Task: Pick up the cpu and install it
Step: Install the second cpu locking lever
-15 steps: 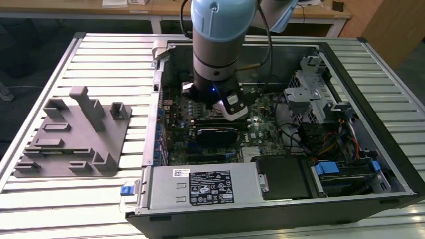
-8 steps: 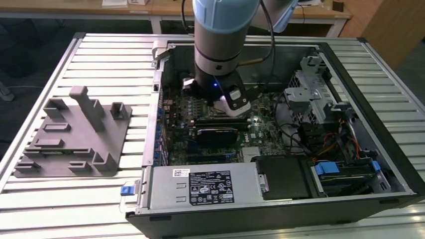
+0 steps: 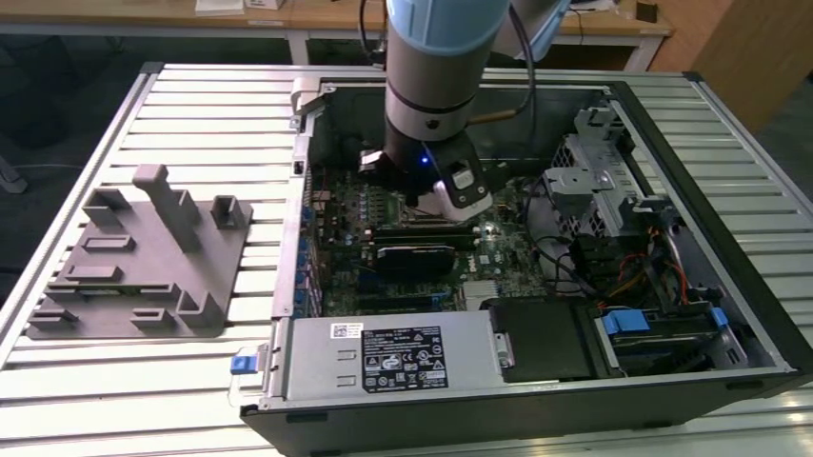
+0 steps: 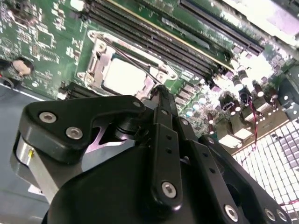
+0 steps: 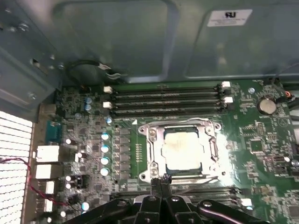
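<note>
Arm lowered into open computer case lying on slatted table; wrist hangs over motherboard in exterior view.

Gripper: two black fingers pressed together, tips meeting with no gap, nothing pinched between them. Same seen in second wrist view, gripper closed to a single narrow point.

Cpu seated flat inside socket frame, pale silver top plate facing up, level with board. In second wrist view, cpu sits within the metal frame, thin retention lever wire crossing one corner of the frame.

Relation of cpu to gripper: fingertips just beside the socket's edge, over the frame rim nearest the gripper, not over the plate's middle. Contact with frame or lever: cannot tell. Cpu not gripped, apart from fingertips by the width of the frame rim.

Around socket: memory slots in parallel rows on far side of the socket from the gripper; further slots on the near side, partly hidden by the fingers. Row of small capacitors on one side of the socket. Coin cell battery near board corner.

Exterior view: grey plastic tray with upright posts on table at the exterior view's left, well apart from case. Power supply box at near end of case; drive cage at the exterior view's right.
</note>
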Robot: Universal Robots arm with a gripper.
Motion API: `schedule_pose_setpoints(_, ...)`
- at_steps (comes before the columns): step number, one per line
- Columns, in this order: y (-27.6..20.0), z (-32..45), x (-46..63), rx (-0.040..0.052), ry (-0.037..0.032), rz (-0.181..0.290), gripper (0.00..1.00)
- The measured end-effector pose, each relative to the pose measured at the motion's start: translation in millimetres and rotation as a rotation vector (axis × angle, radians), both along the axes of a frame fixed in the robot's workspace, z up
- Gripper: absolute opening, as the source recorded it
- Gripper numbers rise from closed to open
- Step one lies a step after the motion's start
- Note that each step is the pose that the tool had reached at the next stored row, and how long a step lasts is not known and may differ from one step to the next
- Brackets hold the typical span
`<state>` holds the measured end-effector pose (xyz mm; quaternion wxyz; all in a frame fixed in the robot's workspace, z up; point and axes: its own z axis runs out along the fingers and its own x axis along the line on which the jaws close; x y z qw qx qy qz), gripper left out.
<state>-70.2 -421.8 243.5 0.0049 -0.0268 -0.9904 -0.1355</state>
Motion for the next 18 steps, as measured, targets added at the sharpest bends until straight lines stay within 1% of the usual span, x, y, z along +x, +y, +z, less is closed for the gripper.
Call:
schedule_pose_setpoints(4, 0.0, 0.0, 6.6, -0.0181, 0.0001, -0.002, 0.11)
schedule_pose_setpoints(8, 0.0, -0.3, 13.5, -0.0276, 0.0003, -0.004, 0.11)
schedule_pose_setpoints(13, 0.0, -5.0, 14.0, -0.0338, 0.0004, -0.006, 0.11)
schedule_pose_setpoints(18, 0.0, -13.3, 12.8, -0.0366, 0.0005, -0.007, 0.11)
